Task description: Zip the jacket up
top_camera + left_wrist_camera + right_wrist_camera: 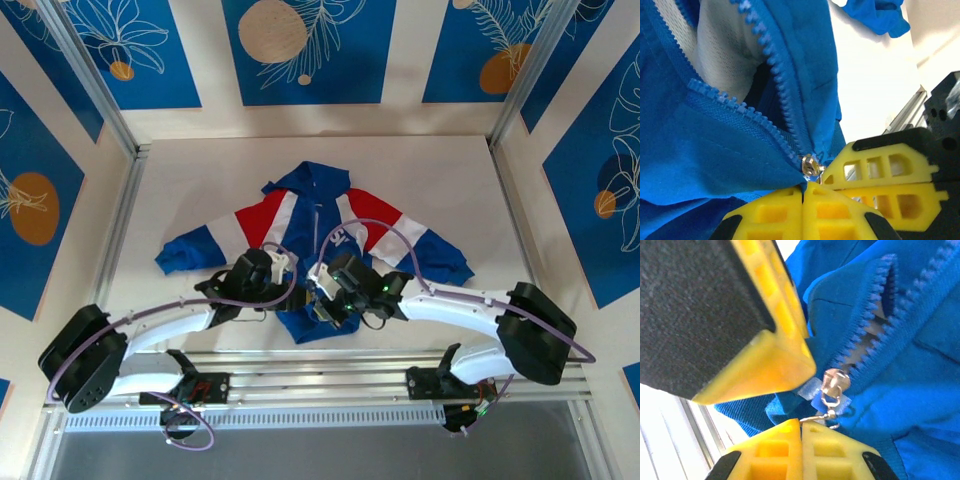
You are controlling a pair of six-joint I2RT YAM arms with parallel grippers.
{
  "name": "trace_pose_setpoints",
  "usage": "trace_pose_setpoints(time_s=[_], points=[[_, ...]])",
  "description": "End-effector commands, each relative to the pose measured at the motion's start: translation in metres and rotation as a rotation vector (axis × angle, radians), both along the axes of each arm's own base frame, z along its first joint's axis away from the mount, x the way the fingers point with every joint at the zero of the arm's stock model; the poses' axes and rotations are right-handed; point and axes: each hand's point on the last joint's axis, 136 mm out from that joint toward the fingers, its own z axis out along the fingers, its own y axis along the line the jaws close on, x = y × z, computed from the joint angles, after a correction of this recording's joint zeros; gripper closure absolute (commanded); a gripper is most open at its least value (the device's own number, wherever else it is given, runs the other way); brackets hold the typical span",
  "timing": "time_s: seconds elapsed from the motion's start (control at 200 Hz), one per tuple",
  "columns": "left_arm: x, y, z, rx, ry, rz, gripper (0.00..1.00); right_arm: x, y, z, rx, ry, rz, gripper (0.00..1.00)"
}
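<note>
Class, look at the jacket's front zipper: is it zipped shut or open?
Open. The slider sits at the jacket's bottom edge, and above it the two rows of teeth spread apart over the white lining.

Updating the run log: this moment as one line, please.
stage: zip start | left gripper: shut on jacket hem | right gripper: shut on zipper pull | zipper: open, slider at hem

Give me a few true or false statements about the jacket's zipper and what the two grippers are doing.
1. The jacket lies spread on the table. True.
2. The zipper slider sits up at the collar. False: it is down at the hem, teeth apart above it.
3. The right gripper is shut on the slider's pull. True.
4. The left gripper hangs wide open. False: it is shut on the hem beside the slider.
</note>
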Motion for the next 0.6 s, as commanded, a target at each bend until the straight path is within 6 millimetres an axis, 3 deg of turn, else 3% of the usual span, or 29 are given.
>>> trace_pose_setpoints(time_s=[0.0, 0.595], points=[[-0.0043, -0.0004, 0.006, 0.013, -0.024, -0.031, 1.0, 0.0046, 0.0005, 0.0234, 0.047, -0.008, 0.012, 1.0], [-0.0085, 0.004, 0.013, 0.023, -0.055, -0.054, 1.0, 0.0019, 0.0056, 0.0268, 0.044, 0.033, 0.052, 1.0]])
